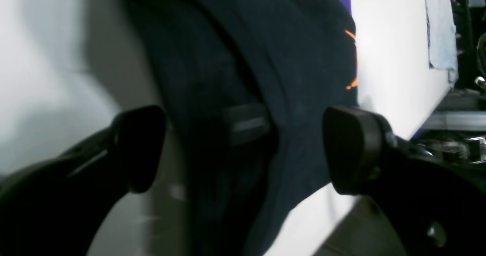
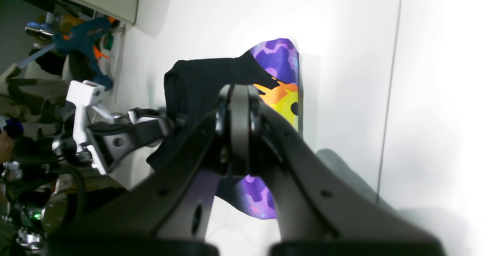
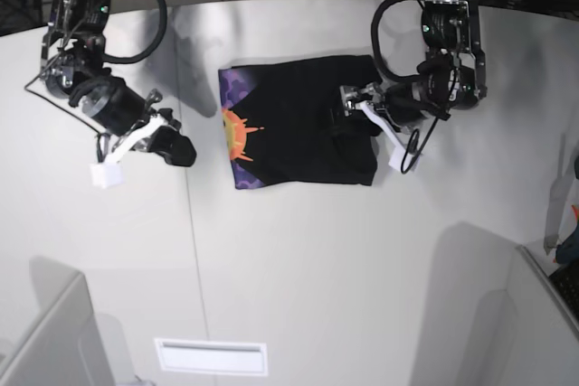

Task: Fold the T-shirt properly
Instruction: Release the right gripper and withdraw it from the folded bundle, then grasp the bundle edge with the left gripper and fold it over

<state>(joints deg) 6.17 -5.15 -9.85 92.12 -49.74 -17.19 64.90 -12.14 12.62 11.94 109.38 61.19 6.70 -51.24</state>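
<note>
The left tool stands wide open with black cloth of the T-shirt between its fingers, gripping nothing. The right tool is closed and empty, well apart from the shirt, above bare white worktop. The shirt lies flat between the two tools, partly folded, with a strip of sun and purple print facing the right tool

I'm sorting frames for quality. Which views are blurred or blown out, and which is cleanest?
Left wrist: soft throughout, the T-shirt smeared, table glaring white. Right wrist: the shirt's print is fairly sharp, but the near right gripper is out of focus and the table overexposed at right. Base: cleanest, evenly lit, with soft shadows beneath both arms.
</note>
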